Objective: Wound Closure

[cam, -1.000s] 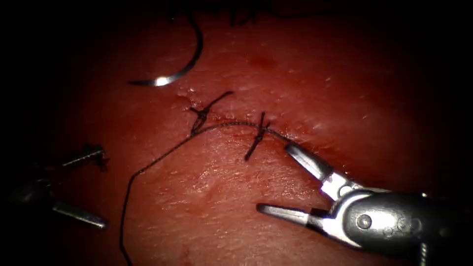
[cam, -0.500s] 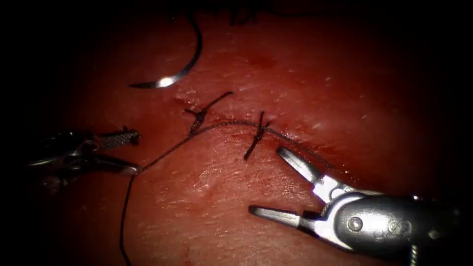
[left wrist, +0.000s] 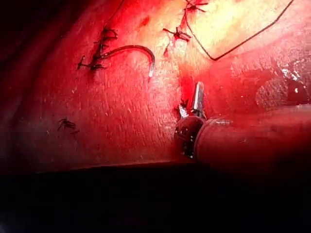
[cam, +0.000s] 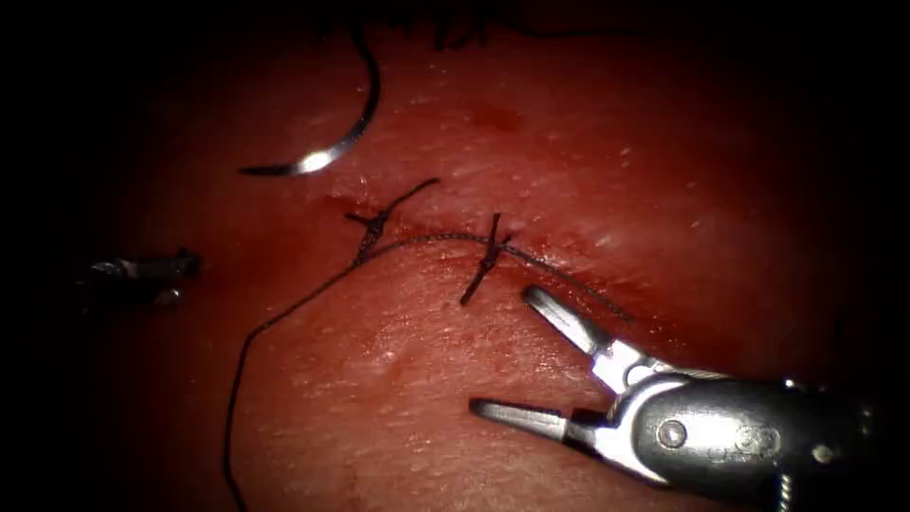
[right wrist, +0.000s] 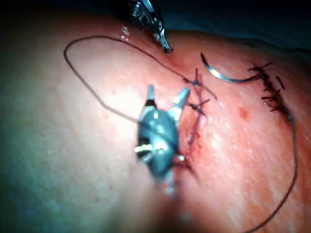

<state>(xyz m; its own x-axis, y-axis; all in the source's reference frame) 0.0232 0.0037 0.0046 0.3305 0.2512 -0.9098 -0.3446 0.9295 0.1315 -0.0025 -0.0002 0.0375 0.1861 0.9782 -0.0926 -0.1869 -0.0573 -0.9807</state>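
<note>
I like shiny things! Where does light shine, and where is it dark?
Endoscope view: light glints on the needle, lying loose on the tissue, and on the right tool, its fingers open and empty; the empty left tool sits in shadow. Left wrist view: wet tissue glistens.

Tissue (cam: 417, 379): deep red, glossy, finely pebbled, with red fluid (cam: 664, 332) darker along the cut. Thread (cam: 284, 313): black. Two knots (cam: 488, 256): black. Needle (cam: 351, 133): dark steel, bright glint near its tip. Right tool (cam: 512, 356): polished silver-grey metal. Left tool (cam: 152, 275): dull grey, shadowed.
</note>
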